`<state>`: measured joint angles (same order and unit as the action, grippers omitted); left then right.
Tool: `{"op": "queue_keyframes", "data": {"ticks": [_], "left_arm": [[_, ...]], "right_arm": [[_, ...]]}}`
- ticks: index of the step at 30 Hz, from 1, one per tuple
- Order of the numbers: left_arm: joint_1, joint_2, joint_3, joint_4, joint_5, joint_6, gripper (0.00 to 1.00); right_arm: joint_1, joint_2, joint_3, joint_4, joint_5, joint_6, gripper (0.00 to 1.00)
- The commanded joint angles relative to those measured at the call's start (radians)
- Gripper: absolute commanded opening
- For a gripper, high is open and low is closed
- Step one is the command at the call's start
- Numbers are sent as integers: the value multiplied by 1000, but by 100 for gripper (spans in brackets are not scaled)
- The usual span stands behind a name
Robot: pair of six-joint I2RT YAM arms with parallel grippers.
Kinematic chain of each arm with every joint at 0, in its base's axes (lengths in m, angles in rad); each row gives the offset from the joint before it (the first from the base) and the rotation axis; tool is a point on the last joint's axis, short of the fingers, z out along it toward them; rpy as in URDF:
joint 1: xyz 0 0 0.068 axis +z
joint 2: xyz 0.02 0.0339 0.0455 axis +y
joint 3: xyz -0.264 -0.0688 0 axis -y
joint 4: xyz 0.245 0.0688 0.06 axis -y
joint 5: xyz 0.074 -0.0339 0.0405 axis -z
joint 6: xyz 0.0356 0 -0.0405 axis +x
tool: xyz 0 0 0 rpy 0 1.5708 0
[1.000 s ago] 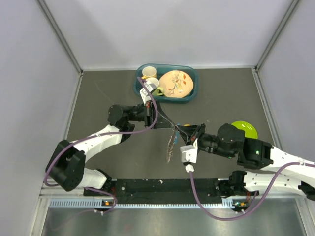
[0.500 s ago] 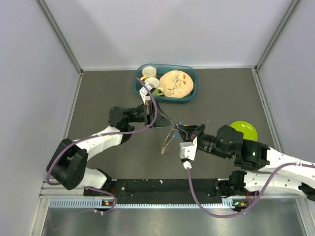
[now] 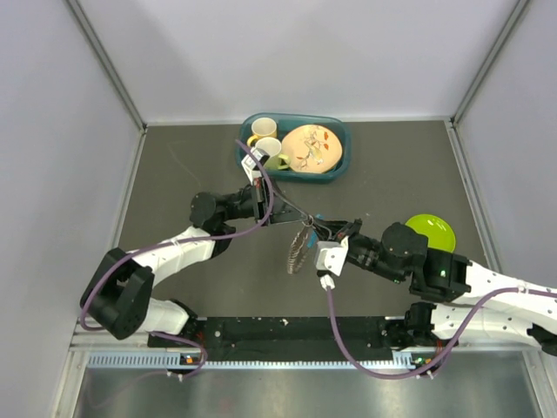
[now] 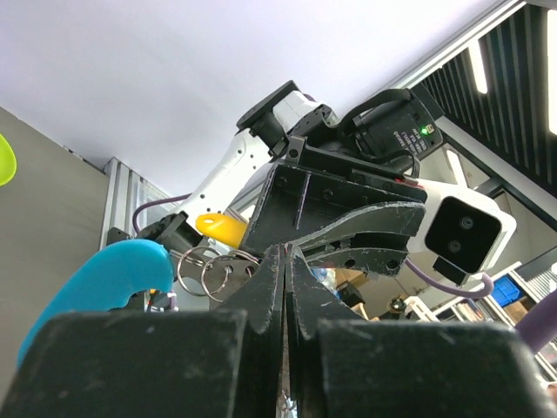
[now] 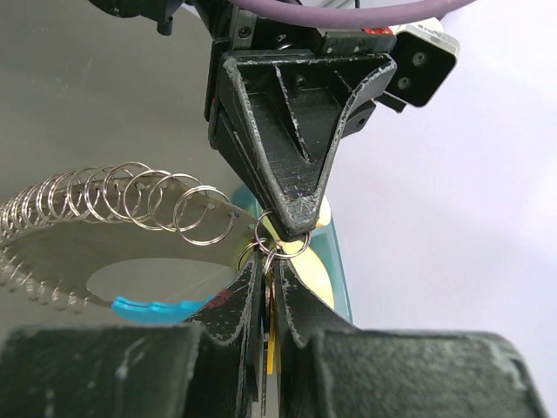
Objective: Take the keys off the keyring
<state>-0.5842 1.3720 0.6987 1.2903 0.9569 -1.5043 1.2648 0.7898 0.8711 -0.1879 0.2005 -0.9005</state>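
**Above the desk, two hands meeting tip to tip on one small bunch**

Between the two hands, lifted off the desk (image 3: 392,165), the keys (image 3: 318,220) are hanging in the air. The left hand (image 3: 302,217) is reaching in from one side and the right hand (image 3: 334,233) from the other, their tips all but touching.

The left hand is pressing its fingers (image 4: 261,287) together, leaving only a hairline slit between them. In the right wrist view its tip is coming down onto the keyring (image 5: 277,250), a cluster of small wire loops, and seems to be pinching it there. Just beside that tip, a teal key head (image 4: 104,279) is sticking out to one side, and a yellow key head (image 4: 222,228) is showing beyond the loops, towards the right hand.

The right hand is likewise squeezing narrow, with a thin yellow strip showing in the slit between its fingers (image 5: 235,322), so it appears to be gripping the yellow piece of the bunch directly beneath the keyring.

From the meeting point, a long coil of linked silvery rings (image 5: 104,196) is trailing away and drooping below both hands; whether its far end is touching the desk I cannot tell.
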Motion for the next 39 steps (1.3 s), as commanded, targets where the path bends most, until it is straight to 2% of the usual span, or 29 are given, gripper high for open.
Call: {"op": "queue_keyframes", "data": {"ticks": [1, 4, 6, 8, 12, 14, 16, 19, 39], "left_arm": [[53, -57, -4, 320, -155, 36, 0], [57, -63, -7, 313, -159, 33, 0], [57, -67, -5, 313, -162, 29, 0], [57, -70, -7, 314, -170, 26, 0], [57, -76, -8, 297, -168, 44, 0], [57, -85, -18, 273, -176, 55, 0], [57, -90, -21, 258, -181, 67, 0], [57, -97, -24, 238, -185, 81, 0], [57, -117, -30, 161, -188, 142, 0]], "right_arm": [[8, -20, -12, 19, 0, 80, 4], [10, -23, -24, 24, 7, 89, 9], [10, -24, -27, 24, 8, 97, 7], [10, -23, -30, 24, 13, 100, 0], [10, -23, -34, 25, 23, 109, 0], [8, -21, -38, 30, 33, 112, 15], [8, -21, -41, 33, 33, 117, 17], [10, -21, -41, 41, 37, 118, 1], [10, -41, -57, 90, 8, 150, 0]]}}
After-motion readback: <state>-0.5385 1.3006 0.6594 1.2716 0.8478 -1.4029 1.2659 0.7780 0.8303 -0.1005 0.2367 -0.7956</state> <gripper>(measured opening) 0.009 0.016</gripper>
